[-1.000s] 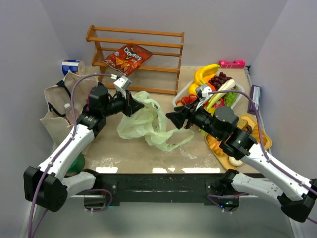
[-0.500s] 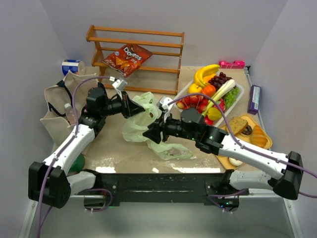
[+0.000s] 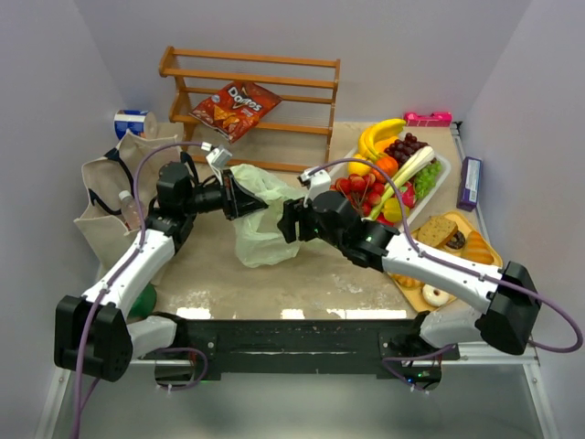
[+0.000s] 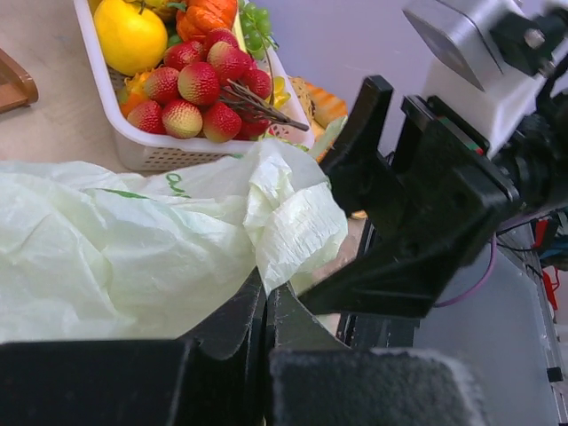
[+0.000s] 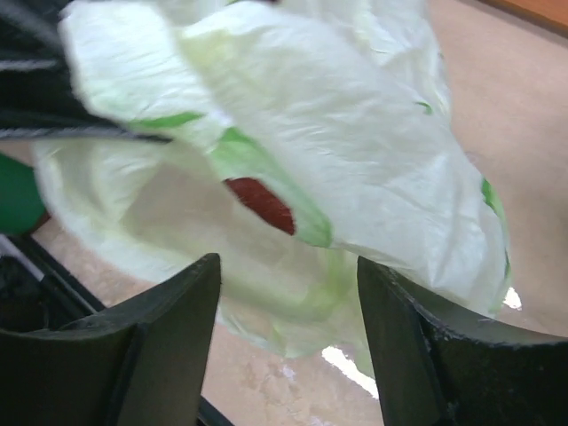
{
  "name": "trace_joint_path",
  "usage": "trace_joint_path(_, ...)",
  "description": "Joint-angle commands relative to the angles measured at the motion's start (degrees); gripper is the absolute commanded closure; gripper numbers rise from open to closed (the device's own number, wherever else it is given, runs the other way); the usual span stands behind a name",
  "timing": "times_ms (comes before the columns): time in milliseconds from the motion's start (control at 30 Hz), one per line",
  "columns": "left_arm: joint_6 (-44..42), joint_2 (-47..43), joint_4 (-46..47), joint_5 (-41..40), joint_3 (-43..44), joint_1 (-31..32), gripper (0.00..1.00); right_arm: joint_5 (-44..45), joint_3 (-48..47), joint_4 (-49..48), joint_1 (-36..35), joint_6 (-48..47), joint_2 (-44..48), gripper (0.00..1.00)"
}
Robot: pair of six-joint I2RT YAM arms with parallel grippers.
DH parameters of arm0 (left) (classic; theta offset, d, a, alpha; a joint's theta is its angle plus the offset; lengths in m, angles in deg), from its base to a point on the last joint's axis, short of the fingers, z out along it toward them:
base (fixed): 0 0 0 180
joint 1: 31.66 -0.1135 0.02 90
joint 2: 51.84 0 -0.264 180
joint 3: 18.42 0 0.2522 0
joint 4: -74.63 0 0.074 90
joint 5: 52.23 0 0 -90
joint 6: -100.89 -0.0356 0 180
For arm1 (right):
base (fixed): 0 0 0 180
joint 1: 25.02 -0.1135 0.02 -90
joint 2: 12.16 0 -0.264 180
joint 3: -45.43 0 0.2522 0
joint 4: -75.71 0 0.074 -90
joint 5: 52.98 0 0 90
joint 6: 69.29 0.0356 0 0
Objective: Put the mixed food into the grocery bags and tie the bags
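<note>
Two-armed bag-opening step, mid-frame: left jaws pinch a fold of the pale green bag (image 3: 260, 236), right jaws spread facing it; next, probably grip the opposite edge.

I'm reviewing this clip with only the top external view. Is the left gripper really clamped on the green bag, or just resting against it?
Observer: Clamped. In the left wrist view the left gripper has its jaws shut, with a fold of the green bag pinched between them.
Operator: And the right gripper?
Observer: Its own wrist view shows the right gripper with jaws wide apart and the bag ahead of them, not pinched.
Operator: Anything inside the bag?
Observer: A dark red patch shows at the plastic. I cannot tell whether it is an item or print.
</note>
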Motion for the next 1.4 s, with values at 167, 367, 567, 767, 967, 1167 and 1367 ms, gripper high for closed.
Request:
trace_joint_path(167, 2.6, -0.8, 5.3, 3.8, -1.4, -0.4, 1.00, -12.4, 6.0, -13.1, 6.4, 3.9, 0.5, 0.23)
trace_joint_path(367, 1.5, -1.9, 4.7, 2.1, -1.8, -0.4, 1.00, -19.4, 8.0, -16.1, 8.0, 10.0, 1.0, 0.28)
trace_joint_path(567, 0.5, -2.2, 3.7, 0.5, -1.8, -0.4, 1.00, -25.4, 9.3, -17.5, 8.1, 16.4, 0.3, 0.50)
trace_joint_path(767, -9.2, -3.7, -7.4, -10.4, 1.0, -0.4, 0.90, -23.5, 7.9, -11.7, 8.1, 16.3, 4.4, 0.95)
trace_joint_path(967, -16.9, -7.8, -14.2, -20.0, 3.1, 2.4, 0.23, -23.5, 2.5, -1.7, 8.1, 12.7, 9.6, 0.99)
trace_joint_path(1167, -23.3, -15.5, -15.0, -30.1, 5.5, 8.9, 0.14, -23.6, -1.5, 2.9, 8.1, 11.9, 11.8, 1.00)
trace_joint_path(1367, -21.8, -23.8, -5.6, -21.4, 1.3, 12.1, 0.15, -22.7, -2.9, 1.1, 8.1, 13.1, 12.0, 1.00)
